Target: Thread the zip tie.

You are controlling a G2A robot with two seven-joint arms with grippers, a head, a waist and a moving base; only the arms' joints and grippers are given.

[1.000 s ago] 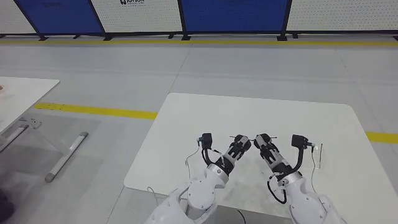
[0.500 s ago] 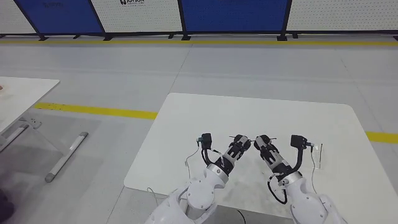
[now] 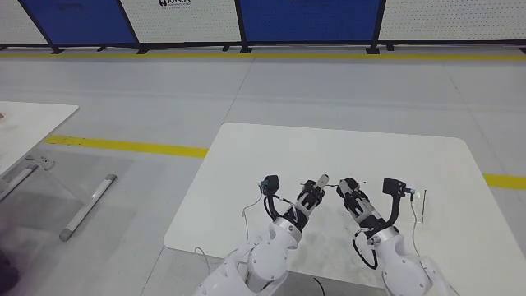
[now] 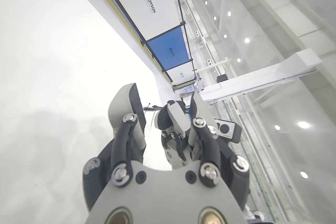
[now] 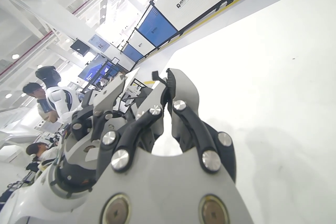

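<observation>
Far away stand big blue and white panels full of tiny holes. A yellow line runs across the smooth grey floor. The big white table has round corners and a flat, plain top. Another white table sits far off to the left. Both arms are over the near part of the big table, side by side. The left gripper has turned a little since a moment ago, so a pale finger tip now shows at its far end. The right gripper has hardly moved. The two grippers are very close, tip by tip, and I cannot tell if they touch. The left gripper's fingers are spread wide apart and hold nothing. They are grey and curved, with black bumpy pads, black arms and shiny round bolts. In the left wrist view the right gripper sits in the gap between them. The right gripper's fingers are pressed close together. They pinch the zip tie, a thin black plastic strip. Its small end sticks out past the finger tips toward the left gripper. A small see-through thing stands on the table just right of the right arm.
</observation>
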